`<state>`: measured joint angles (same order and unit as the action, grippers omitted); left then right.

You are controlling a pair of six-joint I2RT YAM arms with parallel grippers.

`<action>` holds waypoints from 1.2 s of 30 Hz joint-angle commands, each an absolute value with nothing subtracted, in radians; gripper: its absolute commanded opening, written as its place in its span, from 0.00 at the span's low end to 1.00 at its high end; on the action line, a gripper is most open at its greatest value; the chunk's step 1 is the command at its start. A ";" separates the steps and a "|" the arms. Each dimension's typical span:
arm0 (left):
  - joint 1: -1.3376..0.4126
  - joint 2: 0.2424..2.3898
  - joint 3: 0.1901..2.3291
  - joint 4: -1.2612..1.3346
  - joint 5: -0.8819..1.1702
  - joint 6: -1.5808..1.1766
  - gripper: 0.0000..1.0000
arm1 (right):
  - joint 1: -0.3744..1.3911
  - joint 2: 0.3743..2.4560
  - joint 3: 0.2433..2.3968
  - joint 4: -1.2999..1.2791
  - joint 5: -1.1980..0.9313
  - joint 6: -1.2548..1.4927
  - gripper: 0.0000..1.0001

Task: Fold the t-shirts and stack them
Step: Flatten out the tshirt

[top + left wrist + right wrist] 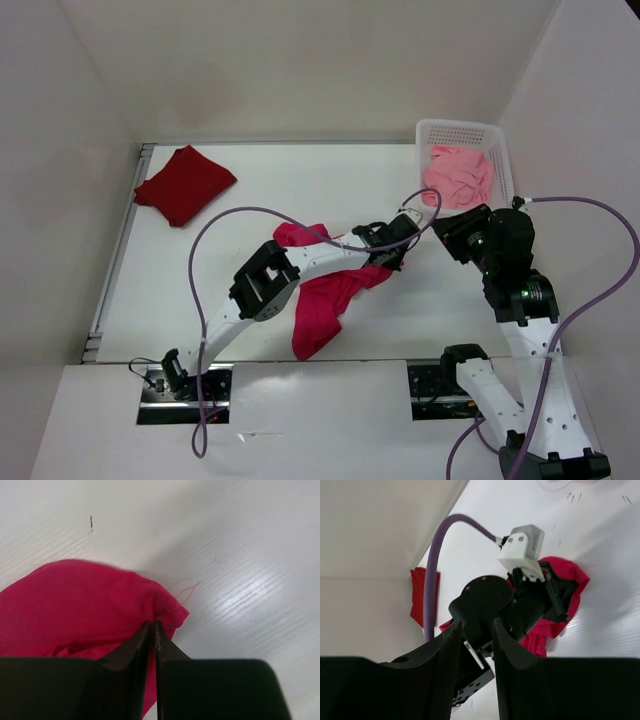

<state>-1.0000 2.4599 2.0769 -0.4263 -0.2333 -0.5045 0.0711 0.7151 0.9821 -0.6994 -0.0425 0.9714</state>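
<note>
White wood-grain table (300, 190), boxed in by plain pale walls. On it the left gripper (152, 626) has its fingers pressed together at a corner of the crimson t-shirt (75, 610), apparently pinching the cloth, which lies crumpled mid-table under that arm. The right gripper (474, 630) hangs near, fingers a little apart, holding nothing. Farther out, the dark red t-shirt (185, 184) sits folded at the far left corner — the salmon pink t-shirt (458, 176) is bunched in the white basket (503, 150) at far right.
</note>
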 commanded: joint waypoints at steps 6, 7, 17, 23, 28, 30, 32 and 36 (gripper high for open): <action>-0.823 1.990 1.723 -0.302 -0.034 -0.620 0.09 | 0.067 0.693 0.988 -0.661 0.009 0.925 0.39; -0.801 1.886 1.691 -0.302 -0.025 -0.620 0.09 | 0.067 0.693 0.973 -0.646 -0.021 0.925 0.39; -0.493 1.435 1.436 -0.383 0.146 -0.629 0.07 | 0.312 0.972 0.787 -0.423 -0.243 0.881 0.21; -0.342 1.298 1.293 -0.413 0.219 -0.629 0.07 | 0.593 1.253 0.821 -0.330 -0.169 0.919 0.41; -0.293 1.237 1.229 -0.422 0.229 -0.620 0.07 | 0.621 1.299 0.773 -0.290 -0.008 0.966 0.65; -0.269 1.212 1.191 -0.434 0.239 -0.620 0.07 | 0.583 1.322 0.761 -0.278 0.003 0.940 0.66; -0.224 1.181 1.166 -0.445 0.258 -0.609 0.07 | 0.574 1.382 0.761 -0.278 -0.006 0.928 0.66; -0.177 1.160 1.141 -0.457 0.278 -0.591 0.06 | 0.574 1.451 0.747 -0.230 -0.026 0.928 0.66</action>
<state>-0.2001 1.1954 1.1469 -0.4671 0.2344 -0.6064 0.5716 1.4136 0.7650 -0.3019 -0.0521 0.9379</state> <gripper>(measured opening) 0.066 0.663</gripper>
